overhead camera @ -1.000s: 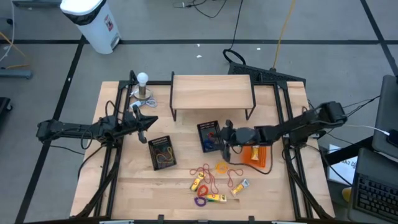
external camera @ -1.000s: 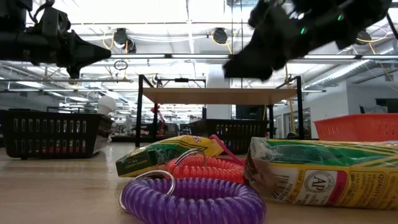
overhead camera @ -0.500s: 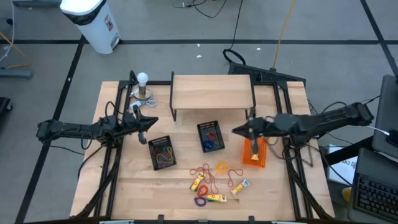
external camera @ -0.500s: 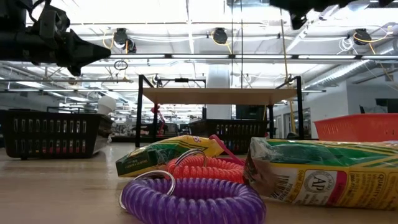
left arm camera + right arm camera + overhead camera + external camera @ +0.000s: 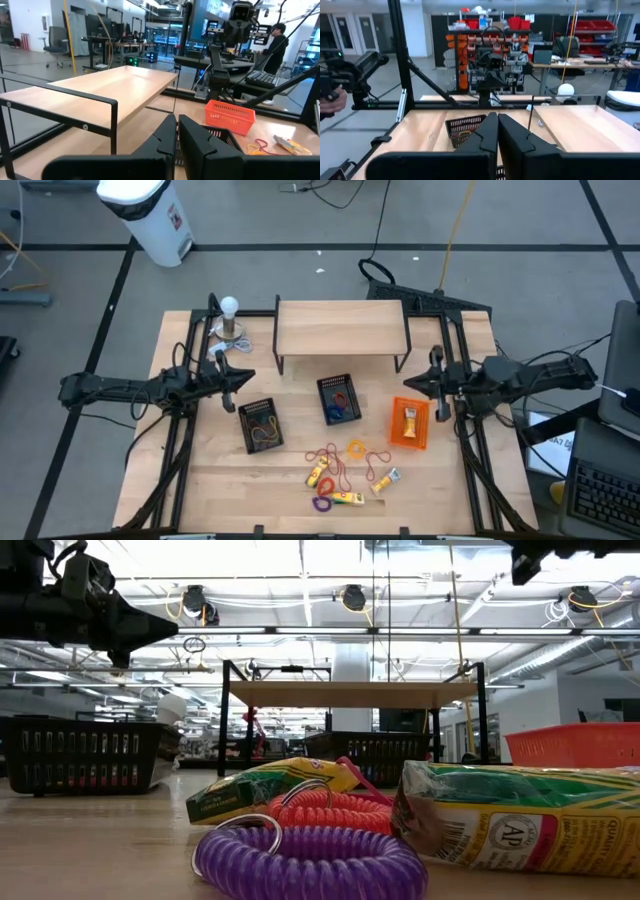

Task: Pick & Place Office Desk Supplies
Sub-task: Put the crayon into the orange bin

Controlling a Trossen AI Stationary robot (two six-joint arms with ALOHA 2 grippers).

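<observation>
Both arms hang above the table, the left idle and the right still drawing back, with their jaws pressed together, holding nothing.

The left gripper [image 5: 243, 377] hovers by a black basket [image 5: 261, 425]; loose loops [image 5: 327, 462] and yellow packets [image 5: 348, 498] lie front-centre, light and limp, the packets probably slick, best pinched mid-length. One packet sits in the orange bin [image 5: 409, 423], the right gripper [image 5: 411, 386] just above. The table [image 5: 220, 480] is bare wood under a low shelf [image 5: 340, 328], in a lab.

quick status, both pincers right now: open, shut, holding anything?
Left pincer: shut, holding nothing, above the table beside the black basket.
Right pincer: shut, holding nothing, above the orange basket.
</observation>
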